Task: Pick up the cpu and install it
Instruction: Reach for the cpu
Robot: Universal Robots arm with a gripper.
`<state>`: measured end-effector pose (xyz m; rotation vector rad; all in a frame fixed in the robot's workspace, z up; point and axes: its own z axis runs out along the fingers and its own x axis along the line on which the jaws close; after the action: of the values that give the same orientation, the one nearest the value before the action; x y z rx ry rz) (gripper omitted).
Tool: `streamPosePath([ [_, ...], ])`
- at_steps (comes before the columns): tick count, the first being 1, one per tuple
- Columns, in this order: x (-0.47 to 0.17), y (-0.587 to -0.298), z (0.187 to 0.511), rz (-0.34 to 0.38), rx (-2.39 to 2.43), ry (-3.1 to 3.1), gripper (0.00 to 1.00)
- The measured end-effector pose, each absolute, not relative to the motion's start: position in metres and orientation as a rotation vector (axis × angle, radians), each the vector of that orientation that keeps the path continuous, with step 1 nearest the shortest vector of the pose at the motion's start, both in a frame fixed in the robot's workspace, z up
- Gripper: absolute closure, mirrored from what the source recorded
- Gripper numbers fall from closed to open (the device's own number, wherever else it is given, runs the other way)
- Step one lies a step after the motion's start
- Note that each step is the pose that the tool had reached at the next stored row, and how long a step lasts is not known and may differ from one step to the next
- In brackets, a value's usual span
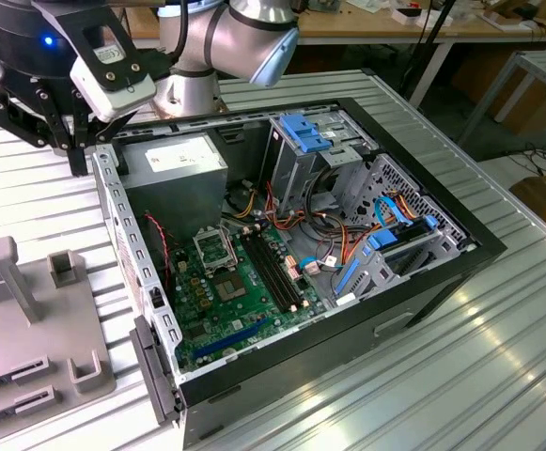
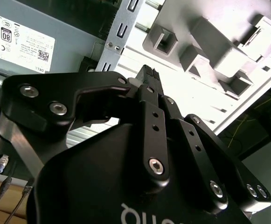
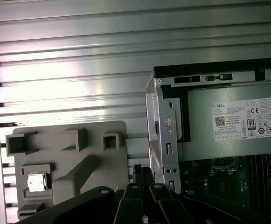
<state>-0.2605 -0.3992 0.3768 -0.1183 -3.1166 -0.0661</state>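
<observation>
The cpu (image 3: pixel 36 182) lies in a pocket of the grey fixture (image 3: pixel 79 163). The gripper (image 3: pixel 143 171), fingers together and empty, hangs between it and the computer case (image 3: pixel 165 116), close to the case wall.

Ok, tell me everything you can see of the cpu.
The cpu is a small flat square chip with a pale, shiny metal top. In the first wrist view it lies flat in a square recess of the grey tray, which rests on the ribbed table beside the open case. Only the tray touches it; the gripper is apart from it, by the case's corner. It is not yet installed.
</observation>
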Motion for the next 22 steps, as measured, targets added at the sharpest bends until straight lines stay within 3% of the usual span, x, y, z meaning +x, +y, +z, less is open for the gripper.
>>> streamPosePath([
  [22, -0.279, -0.399, 0.374, -0.065, -0.118, -3.105, 0.87],
])
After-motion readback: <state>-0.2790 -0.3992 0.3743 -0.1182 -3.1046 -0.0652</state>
